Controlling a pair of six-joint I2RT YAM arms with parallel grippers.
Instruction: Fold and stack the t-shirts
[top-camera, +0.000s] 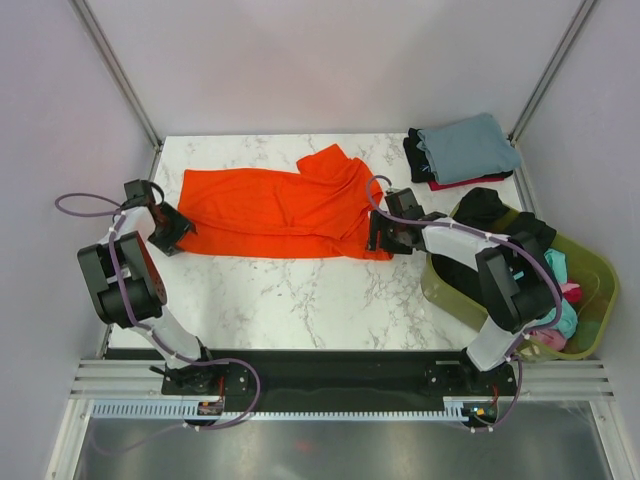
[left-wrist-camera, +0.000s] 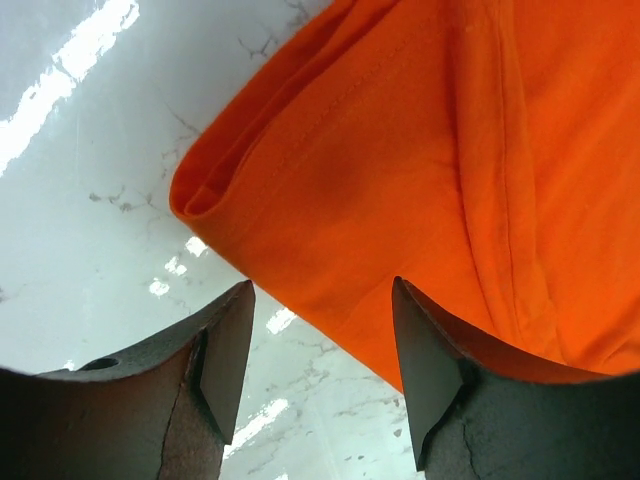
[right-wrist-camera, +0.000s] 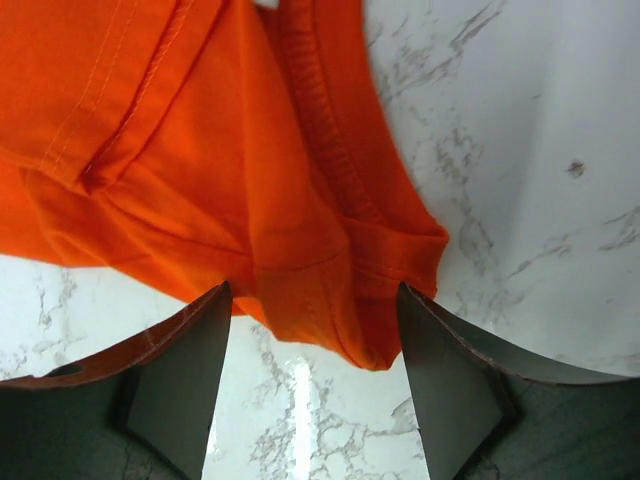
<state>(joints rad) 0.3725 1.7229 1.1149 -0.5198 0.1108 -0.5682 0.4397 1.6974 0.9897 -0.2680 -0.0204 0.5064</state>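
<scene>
Jaws stood apart on both arms, nothing clamped: left gripper (top-camera: 172, 229) at the orange t-shirt's (top-camera: 280, 215) left near corner, right gripper (top-camera: 379, 233) at its right near corner. Shirt lay partly folded along the table's (top-camera: 300, 300) far edge. Likely step: grasp for next fold, which calls for both closing on the doubled hem together. Wrist views showed cloth layers. Only the top view showed folded stack (top-camera: 468, 148) at far right corner and basket (top-camera: 598, 268) by the right edge.

Bright even overhead light; glare streaks on glossy table (left-wrist-camera: 60, 100); soft shadows; focus sharp.
</scene>
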